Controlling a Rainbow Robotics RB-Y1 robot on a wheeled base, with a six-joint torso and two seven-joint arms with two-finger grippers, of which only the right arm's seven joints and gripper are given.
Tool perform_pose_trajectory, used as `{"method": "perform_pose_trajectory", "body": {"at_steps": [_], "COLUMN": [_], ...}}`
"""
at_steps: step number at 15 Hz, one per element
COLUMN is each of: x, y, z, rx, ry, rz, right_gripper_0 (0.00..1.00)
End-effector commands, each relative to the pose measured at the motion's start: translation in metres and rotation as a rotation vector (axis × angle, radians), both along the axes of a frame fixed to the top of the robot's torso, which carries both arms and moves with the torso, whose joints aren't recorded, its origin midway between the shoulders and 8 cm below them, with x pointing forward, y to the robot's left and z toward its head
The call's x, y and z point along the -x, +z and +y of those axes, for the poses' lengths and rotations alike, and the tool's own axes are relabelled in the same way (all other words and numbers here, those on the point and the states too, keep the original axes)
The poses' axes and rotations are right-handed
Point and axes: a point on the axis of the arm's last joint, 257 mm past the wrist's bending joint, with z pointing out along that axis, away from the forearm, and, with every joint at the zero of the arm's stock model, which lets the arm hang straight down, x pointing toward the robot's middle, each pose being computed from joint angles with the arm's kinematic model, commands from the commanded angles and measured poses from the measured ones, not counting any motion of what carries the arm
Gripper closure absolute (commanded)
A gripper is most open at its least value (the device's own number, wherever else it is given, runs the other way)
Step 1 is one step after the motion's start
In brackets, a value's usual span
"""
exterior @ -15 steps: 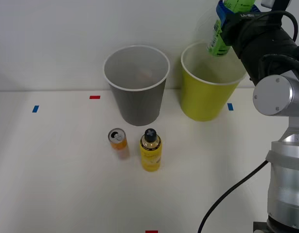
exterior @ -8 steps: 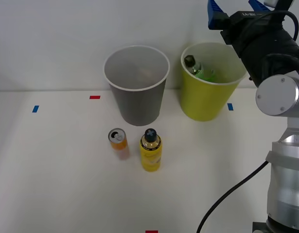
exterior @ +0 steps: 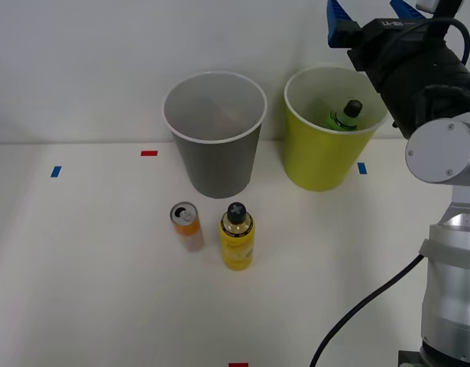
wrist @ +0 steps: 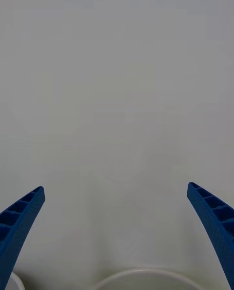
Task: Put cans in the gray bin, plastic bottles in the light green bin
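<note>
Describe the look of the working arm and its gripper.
The right gripper has blue ribbed fingers tapering to points, on a black wrist housing with small white lettering. Behind it come black arm segments, a silver rounded joint cap, a silver cylindrical link and a black cable hanging down.

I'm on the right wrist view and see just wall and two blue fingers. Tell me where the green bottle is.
Observer: The green bottle lies inside the light green bin, cap up toward the rim.
Operator: Report the pincer's place.
Observer: The right pincer is open, above that bin's far side.
Operator: List what's left on the table.
Observer: The orange can and the yellow bottle stand side by side in front of the gray bin.
</note>
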Motion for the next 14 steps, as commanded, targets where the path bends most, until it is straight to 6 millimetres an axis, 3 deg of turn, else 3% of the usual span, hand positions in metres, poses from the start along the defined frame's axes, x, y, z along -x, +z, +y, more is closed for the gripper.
{"method": "perform_pose_trajectory", "body": {"at_steps": [1,6,9,14], "x": [0.001,0.001,0.013,0.054], "y": [0.002,0.002,0.013,-0.017], "z": [0.000,-0.003,-0.008,-0.016], "rx": [-0.008,-0.006,-0.053,-0.020], "ry": [0.007,0.003,0.033,0.042], "rz": [-0.006,-0.009,-0.038,0.049], "right_gripper_0": [0.00,0.00,0.00,0.00]}}
